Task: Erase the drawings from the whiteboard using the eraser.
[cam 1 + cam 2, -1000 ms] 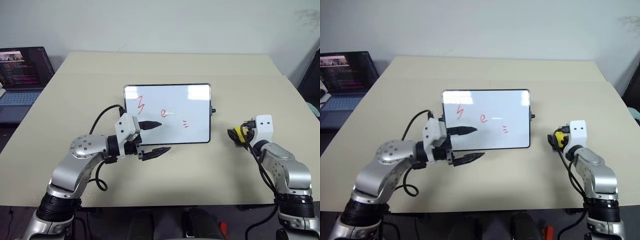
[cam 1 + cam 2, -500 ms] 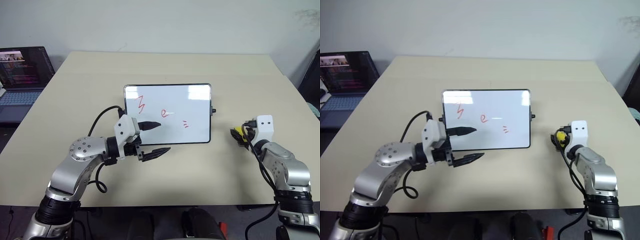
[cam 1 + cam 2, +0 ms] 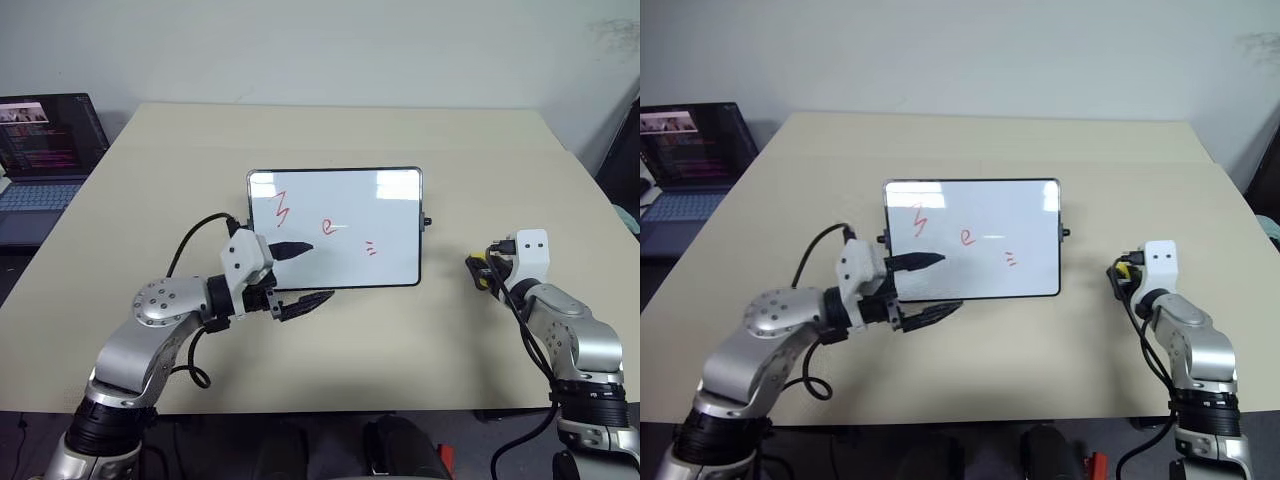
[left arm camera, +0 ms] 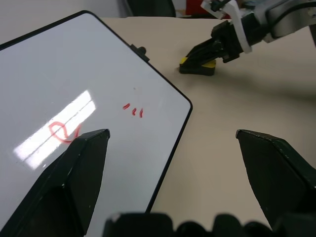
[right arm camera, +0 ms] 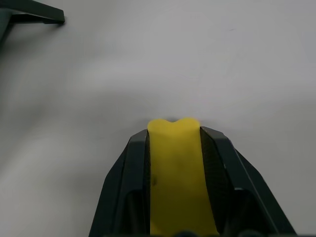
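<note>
The whiteboard [image 3: 396,236] stands at the table's middle, with the red drawings on it: a zigzag [image 3: 281,209], a looped "e" [image 3: 328,226] and two dashes [image 3: 371,249]. My left gripper [image 3: 306,274] hovers open in front of the board's lower left corner, one finger before the board and the other over the table in front of it. To the right of the board, my right gripper [image 3: 477,272] is shut on the yellow eraser [image 5: 175,168], which rests low at the table surface. The left wrist view also shows the eraser [image 4: 198,66] between those fingers.
An open laptop [image 3: 45,150] sits at the far left, off the table's edge. Bare beige table [image 3: 330,130] surrounds the board. A black cable loops beside my left arm [image 3: 195,240].
My right gripper's fingers have closed onto the eraser. The left gripper has turned slightly in front of the board's corner; the board and drawings are unchanged.
</note>
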### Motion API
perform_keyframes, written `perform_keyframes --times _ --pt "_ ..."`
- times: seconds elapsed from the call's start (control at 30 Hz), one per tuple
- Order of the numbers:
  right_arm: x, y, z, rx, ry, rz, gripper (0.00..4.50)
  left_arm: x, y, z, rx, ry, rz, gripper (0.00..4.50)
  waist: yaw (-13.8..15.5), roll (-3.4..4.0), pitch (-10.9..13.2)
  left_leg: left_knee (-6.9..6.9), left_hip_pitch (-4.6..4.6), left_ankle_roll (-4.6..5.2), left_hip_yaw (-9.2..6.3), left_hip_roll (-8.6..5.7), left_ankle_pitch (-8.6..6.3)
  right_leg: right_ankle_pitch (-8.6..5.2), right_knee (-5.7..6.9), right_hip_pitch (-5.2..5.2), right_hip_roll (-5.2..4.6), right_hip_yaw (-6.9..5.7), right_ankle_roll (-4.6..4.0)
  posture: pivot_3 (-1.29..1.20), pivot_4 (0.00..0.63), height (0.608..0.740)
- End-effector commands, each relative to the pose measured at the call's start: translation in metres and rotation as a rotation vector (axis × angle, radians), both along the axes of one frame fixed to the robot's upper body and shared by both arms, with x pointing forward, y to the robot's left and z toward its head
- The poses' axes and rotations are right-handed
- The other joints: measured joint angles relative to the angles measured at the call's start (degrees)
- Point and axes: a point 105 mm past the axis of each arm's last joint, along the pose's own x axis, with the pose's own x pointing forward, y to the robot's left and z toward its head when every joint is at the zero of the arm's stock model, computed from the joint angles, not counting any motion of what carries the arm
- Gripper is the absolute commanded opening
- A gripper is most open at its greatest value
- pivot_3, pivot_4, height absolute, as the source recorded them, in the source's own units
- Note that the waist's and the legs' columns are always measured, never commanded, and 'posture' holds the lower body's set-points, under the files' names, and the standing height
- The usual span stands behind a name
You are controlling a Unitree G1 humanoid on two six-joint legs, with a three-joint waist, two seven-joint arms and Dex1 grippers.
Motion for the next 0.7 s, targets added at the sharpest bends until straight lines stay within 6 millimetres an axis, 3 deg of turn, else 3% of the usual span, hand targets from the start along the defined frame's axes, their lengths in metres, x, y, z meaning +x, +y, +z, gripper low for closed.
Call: perform_keyframes --times 0.03,0.23,0.37,0.47,0.7 --pt "-0.001 0.009 0.018 -0.022 -0.091 0.043 1.12 0.0 0.005 0.011 -0.034 -0.047 0.092 4.5 0.01 0.0 0.0 0.0 -0.01 0.0 0.0 0.0 0.0 0.0 0.0 0.0 -0.03 0.0 0.0 0.0 0.15 0.74" --pt "-0.017 0.034 0.035 -0.104 -0.182 0.162 1.11 0.001 0.025 -0.003 -0.01 -0.029 0.293 4.5 0.01 0.0 0.0 -0.01 0.0 0.0 -0.04 0.03 0.0 0.0 0.0 0.0 -0.11 -0.01 0.0 0.0 0.15 0.74" --pt "-0.033 0.07 0.051 -0.024 -0.238 0.319 1.11 0.004 0.035 -0.005 0.006 -0.026 0.349 4.5 0.04 0.0 0.0 0.0 0.01 0.0 -0.05 0.03 0.0 0.0 0.01 0.0 -0.14 -0.02 0.0 0.0 0.15 0.74" --pt "-0.043 0.1 0.066 -0.011 -0.277 0.456 1.1 0.017 0.051 0.003 0.0 -0.051 0.433 4.5 0.05 0.0 0.0 0.02 0.04 0.0 -0.06 0.03 0.0 0.0 0.06 0.0 -0.13 -0.03 0.0 0.0 0.15 0.74" --pt "-0.038 0.168 0.093 -0.095 -0.399 0.667 1.1 0.034 0.068 0.014 -0.02 -0.069 0.546 4.5 -0.47 -0.01 0.01 0.03 0.05 0.0 -0.07 0.0 0.0 0.01 0.07 0.01 -0.12 -0.04 0.01 0.0 0.15 0.74"
